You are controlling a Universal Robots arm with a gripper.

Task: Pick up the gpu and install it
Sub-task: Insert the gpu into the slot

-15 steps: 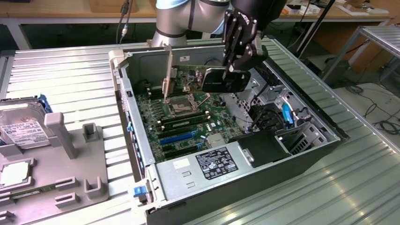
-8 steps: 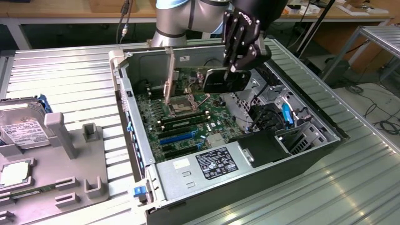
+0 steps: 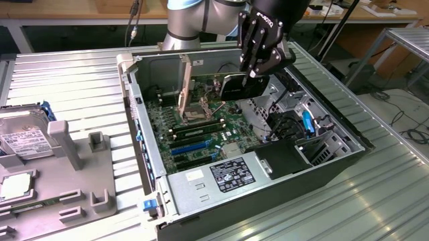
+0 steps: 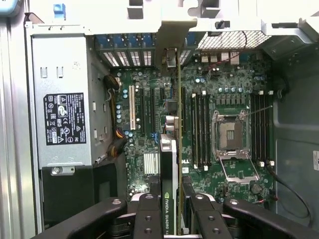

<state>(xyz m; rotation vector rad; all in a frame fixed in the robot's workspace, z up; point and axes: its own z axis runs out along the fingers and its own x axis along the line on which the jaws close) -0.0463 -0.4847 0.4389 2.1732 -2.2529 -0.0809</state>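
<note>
Carefully square the gpu [image 3: 244, 86], clenched in the gripper [image 3: 254, 74] at upper centre, edge-on over the motherboard [image 3: 161, 120] slots

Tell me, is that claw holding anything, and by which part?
The gripper holds the gpu, pinched by its two flat faces along the top edge, above the motherboard.

The arm [image 3: 182, 29] is of silver-grey round segments with a light blue joint cap, and its black gripper [image 3: 249, 73] carries white lettering, while its jointed black fingers [image 4: 148, 214] show small round silver screws.
</note>
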